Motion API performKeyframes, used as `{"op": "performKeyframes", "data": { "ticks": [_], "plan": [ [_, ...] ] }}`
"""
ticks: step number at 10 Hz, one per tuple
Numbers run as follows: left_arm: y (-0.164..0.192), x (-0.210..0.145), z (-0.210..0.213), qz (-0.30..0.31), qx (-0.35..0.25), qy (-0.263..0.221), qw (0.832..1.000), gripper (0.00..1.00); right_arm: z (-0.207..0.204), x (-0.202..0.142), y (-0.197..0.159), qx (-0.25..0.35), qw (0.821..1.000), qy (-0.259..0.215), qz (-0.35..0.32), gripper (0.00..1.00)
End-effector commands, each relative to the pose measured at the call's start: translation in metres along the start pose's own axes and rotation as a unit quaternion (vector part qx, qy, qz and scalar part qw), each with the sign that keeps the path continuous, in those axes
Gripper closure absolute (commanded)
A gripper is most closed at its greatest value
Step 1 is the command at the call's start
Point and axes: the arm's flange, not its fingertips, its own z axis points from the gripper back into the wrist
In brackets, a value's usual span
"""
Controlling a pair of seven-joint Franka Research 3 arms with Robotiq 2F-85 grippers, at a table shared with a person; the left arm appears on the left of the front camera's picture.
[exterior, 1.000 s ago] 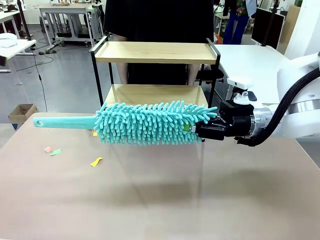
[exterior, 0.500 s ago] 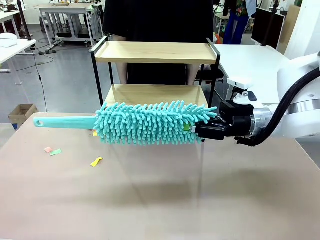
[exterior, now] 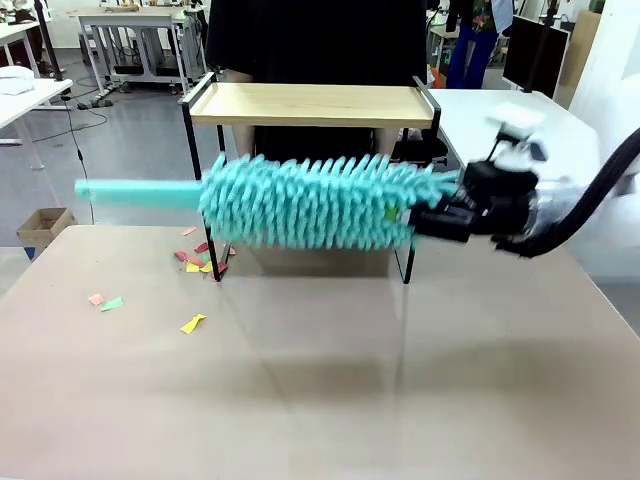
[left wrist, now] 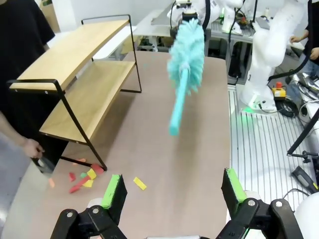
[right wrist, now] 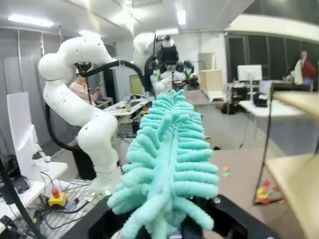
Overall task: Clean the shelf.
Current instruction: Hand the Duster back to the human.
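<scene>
My right claw (exterior: pixel 425 218), clamped on the duster (exterior: pixel 310 203) mid-frame, is sweeping the shelf (exterior: pixel 312 104); next, lift the duster away.

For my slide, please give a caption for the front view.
Right pincer holds a teal duster level before the shelf; paper scraps below.

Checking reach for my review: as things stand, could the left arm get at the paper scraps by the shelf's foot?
Probably yes. The left gripper is open, and bare tabletop lies between it and the scraps. The duster hangs farther off, clear of that path.
</scene>
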Motion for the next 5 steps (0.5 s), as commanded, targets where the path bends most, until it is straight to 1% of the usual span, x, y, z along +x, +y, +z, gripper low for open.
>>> {"op": "performKeyframes", "data": {
  "ticks": [1,2,3,4,5],
  "plan": [
    [0.001,0.002,0.000,-0.013,-0.002,-0.010,1.000,0.00,0.016,0.055,0.007,-0.073,0.997,-0.021,0.024,0.84],
    [0.001,0.002,0.000,-0.013,-0.002,-0.010,1.000,0.00,0.029,0.076,0.010,-0.130,0.990,-0.045,0.037,0.84],
    [0.001,0.002,0.000,-0.013,-0.002,-0.010,1.000,0.00,0.048,0.095,0.015,-0.202,0.976,-0.067,0.056,0.84],
    [0.001,0.002,0.000,-0.013,-0.002,-0.010,1.000,0.00,0.066,0.107,0.021,-0.259,0.959,-0.093,0.066,0.84],
    [0.001,0.002,0.000,-0.013,-0.002,-0.010,1.000,0.00,0.085,0.116,0.028,-0.318,0.938,-0.116,0.077,0.84]
  ]
}}
